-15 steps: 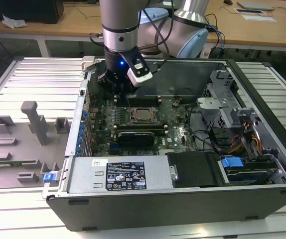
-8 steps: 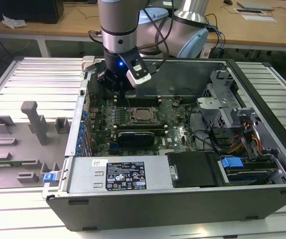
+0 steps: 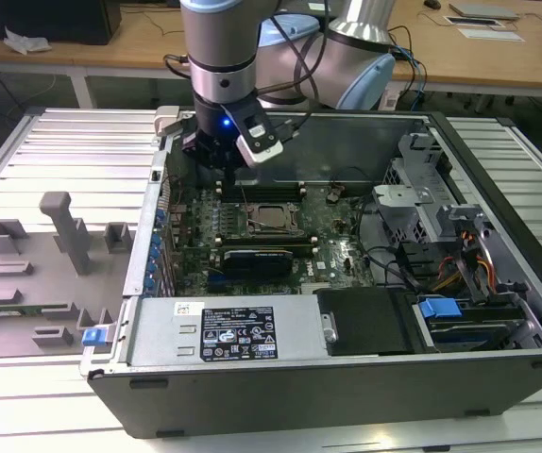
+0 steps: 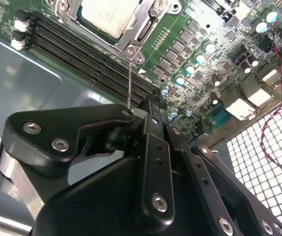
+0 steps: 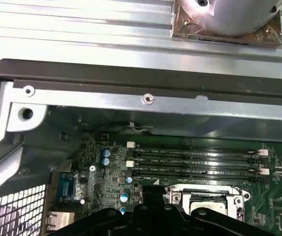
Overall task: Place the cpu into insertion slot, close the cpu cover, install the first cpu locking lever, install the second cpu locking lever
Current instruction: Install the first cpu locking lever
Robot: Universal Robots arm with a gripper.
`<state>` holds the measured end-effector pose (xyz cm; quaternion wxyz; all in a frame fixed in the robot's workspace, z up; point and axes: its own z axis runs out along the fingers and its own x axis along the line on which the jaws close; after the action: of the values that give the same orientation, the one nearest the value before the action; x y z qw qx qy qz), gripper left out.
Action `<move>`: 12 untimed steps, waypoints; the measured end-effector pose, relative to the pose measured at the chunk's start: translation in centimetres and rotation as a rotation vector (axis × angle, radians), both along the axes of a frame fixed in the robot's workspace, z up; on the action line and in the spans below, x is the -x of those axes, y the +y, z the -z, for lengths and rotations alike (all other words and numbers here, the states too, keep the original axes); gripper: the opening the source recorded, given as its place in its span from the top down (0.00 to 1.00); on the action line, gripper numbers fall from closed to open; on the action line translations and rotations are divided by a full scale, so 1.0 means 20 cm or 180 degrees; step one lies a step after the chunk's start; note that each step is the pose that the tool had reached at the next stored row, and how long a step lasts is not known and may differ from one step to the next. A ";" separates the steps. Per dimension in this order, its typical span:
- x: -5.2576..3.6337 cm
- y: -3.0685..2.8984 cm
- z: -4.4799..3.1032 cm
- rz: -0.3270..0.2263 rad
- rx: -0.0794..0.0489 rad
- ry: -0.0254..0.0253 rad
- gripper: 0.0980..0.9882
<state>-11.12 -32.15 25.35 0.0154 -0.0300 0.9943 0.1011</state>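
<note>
Clenching, apparently, locking lever (image 4: 129, 78), gripper (image 4: 150, 104) above memory slots (image 4: 82, 46), lever's long axis rising from cpu cover (image 4: 126, 33) corner

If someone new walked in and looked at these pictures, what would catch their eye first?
Most likely the robot arm, with its hand down inside the open computer case, over the far edge of the board. Next come the green circuit board with the silver chip near its middle, and the grey holder tray at the exterior view's left.

I see a dull silver-grey cpu (image 4: 105, 14), green board (image 4: 178, 22), black memory slots (image 4: 82, 45), and a grid-patterned white-lit panel (image 4: 259, 157).
</note>
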 end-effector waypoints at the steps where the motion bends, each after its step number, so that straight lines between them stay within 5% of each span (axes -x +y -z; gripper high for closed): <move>1: -0.004 0.000 0.000 0.0000 -0.0001 0.0000 0.99; 5: -0.035 0.000 0.001 0.0000 -0.0002 0.0000 0.99; 12: -0.181 -0.001 0.004 0.0000 -0.0002 0.0014 0.99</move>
<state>-7.50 -32.17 25.26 0.0133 -0.0298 0.9943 0.1015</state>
